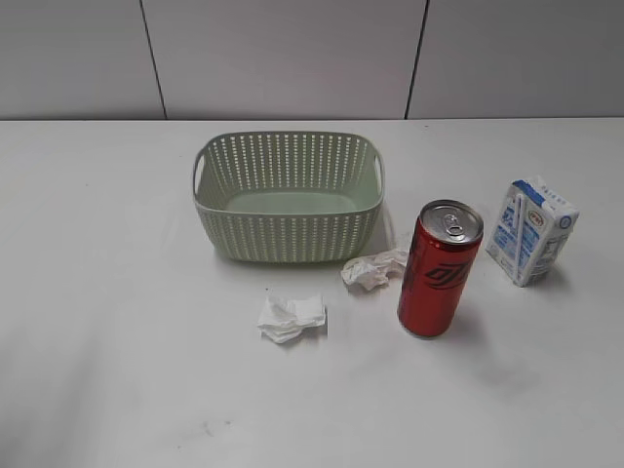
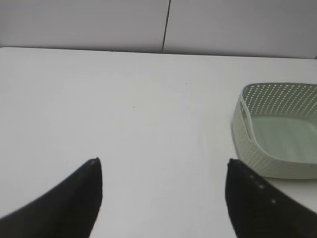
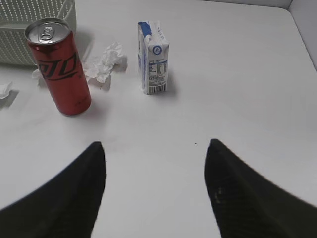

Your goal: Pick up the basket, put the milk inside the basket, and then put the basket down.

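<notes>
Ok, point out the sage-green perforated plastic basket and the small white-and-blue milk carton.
sage-green perforated plastic basket (image 1: 285,234): exterior view, front wall.
small white-and-blue milk carton (image 3: 155,69): right wrist view, printed side panel.

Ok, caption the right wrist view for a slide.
Open right gripper hovers over the table before the upright milk, red can and crumpled tissue.

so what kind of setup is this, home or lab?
Likely a lab test bench: bare white table, plain grey panel wall, and staged props only, a basket, can and milk.
</notes>
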Robot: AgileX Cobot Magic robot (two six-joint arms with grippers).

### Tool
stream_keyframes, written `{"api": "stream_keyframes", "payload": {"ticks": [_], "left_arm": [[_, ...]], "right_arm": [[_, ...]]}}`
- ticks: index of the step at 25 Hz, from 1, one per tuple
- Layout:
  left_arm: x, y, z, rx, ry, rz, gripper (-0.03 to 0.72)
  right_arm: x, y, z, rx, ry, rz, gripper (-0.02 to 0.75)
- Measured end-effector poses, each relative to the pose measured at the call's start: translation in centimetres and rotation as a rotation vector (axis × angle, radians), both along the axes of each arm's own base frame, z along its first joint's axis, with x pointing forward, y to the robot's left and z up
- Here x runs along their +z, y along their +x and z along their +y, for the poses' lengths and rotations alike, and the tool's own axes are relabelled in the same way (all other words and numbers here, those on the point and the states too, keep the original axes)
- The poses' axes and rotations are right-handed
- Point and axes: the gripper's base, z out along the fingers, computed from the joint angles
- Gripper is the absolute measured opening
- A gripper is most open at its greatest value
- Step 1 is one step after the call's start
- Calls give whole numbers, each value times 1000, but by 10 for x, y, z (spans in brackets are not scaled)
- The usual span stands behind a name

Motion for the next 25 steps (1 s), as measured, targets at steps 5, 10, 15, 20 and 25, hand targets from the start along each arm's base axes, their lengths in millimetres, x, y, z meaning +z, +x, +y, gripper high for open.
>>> {"api": "stream_keyframes", "payload": {"ticks": [5,10,15,20,25], "left_arm": [[1,53,-5,0,-22,95,569],[-6,103,-12,-7,-55,213,544],[-18,144,-26,-54,-54,357,561],[-39,181,-56,-137,-33,481,586],[-56,209,-92,-221,-7,543,588]], "right_arm": [[0,0,0,0,1,0,498],[0,0,0,0,1,0,498],[0,0,0,0,1,0,498],[0,0,0,0,1,0,498],[0,0,0,0,0,-1,498]]}}
